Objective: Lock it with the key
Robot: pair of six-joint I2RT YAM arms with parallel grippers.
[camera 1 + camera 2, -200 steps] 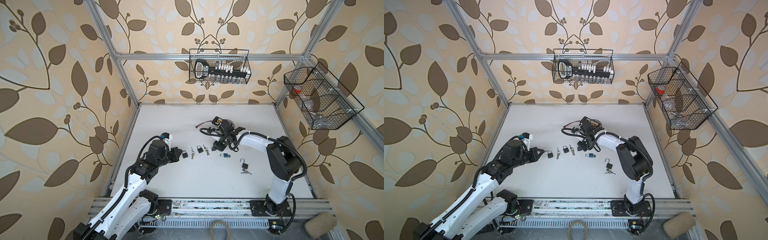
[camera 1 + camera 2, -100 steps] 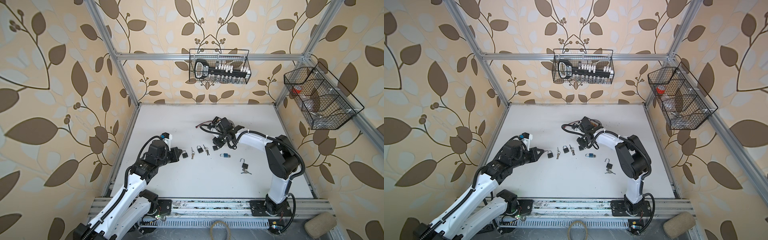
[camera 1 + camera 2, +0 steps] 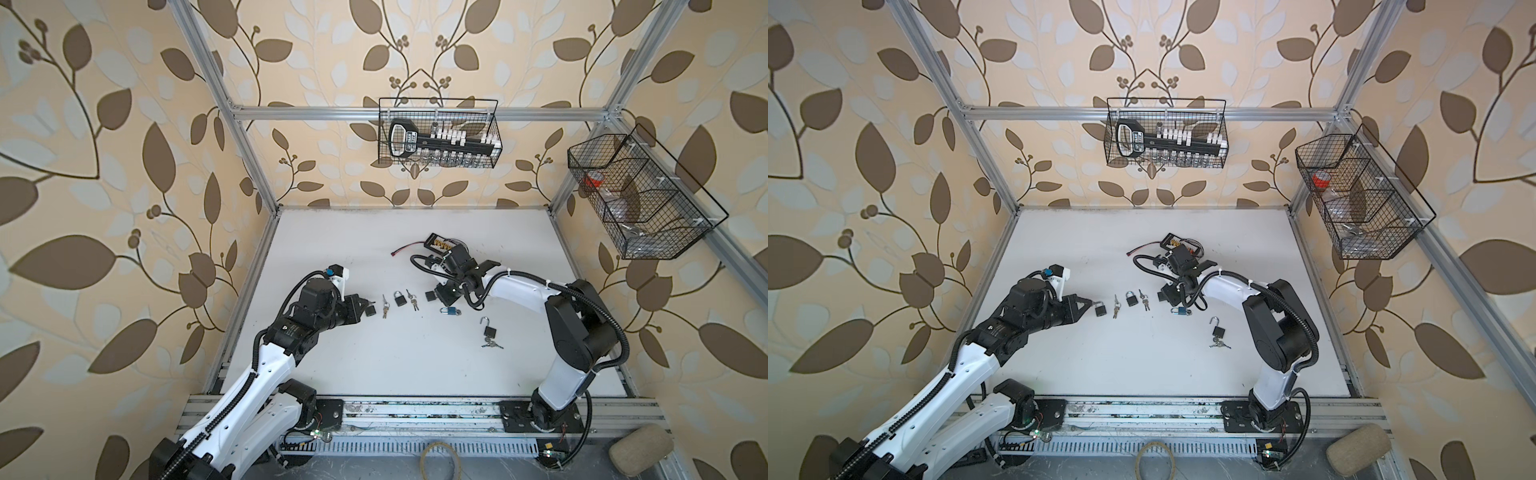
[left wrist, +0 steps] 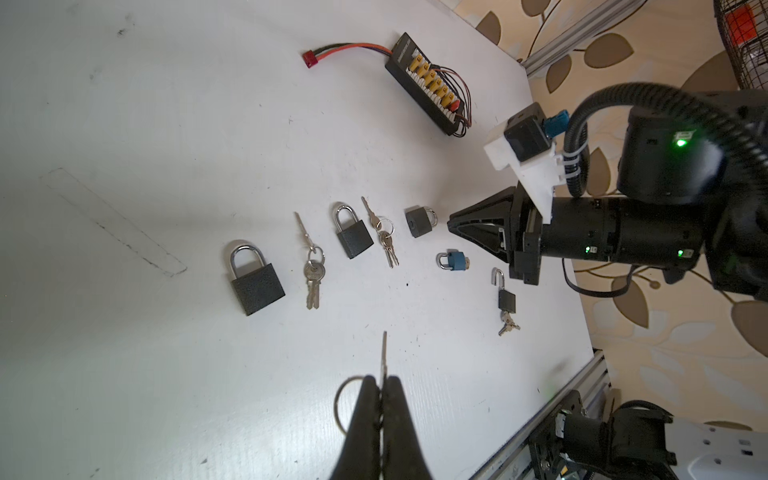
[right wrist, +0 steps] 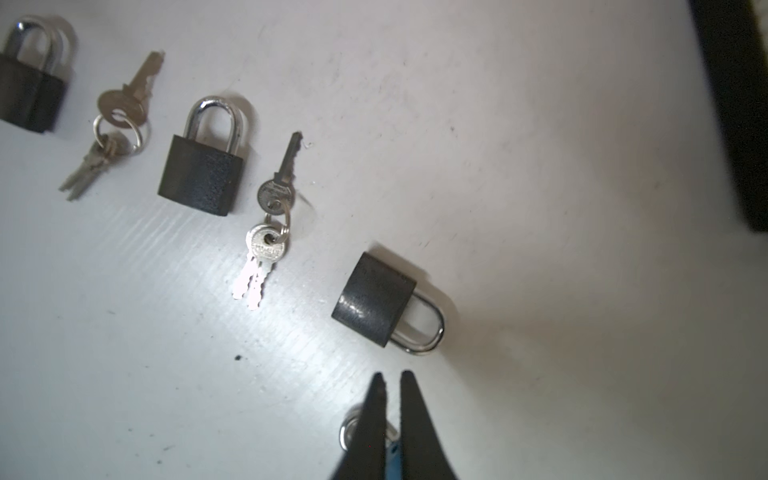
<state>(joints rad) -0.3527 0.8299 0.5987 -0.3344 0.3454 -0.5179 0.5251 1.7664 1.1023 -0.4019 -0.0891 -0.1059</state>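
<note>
- On your left arm (image 3: pixel 272 365) the jaws are clenched on a key (image 4: pixel 385 353), with the blade pointing out, ready for a keyhole.
- The key sits above the table (image 4: pixel 124 124), near the big padlock (image 4: pixel 257 284).
- On your right arm (image 3: pixel 519 286) the jaws are closing and empty beside the small padlock (image 5: pixel 376 305), probably to steady it.

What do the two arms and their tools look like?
The left arm and right arm have white links, black joints and black ribbed cable hoses. The left tool and right tool have black fingers tapering to points. On the right wrist, green lights glow beside a white camera bracket.
</note>
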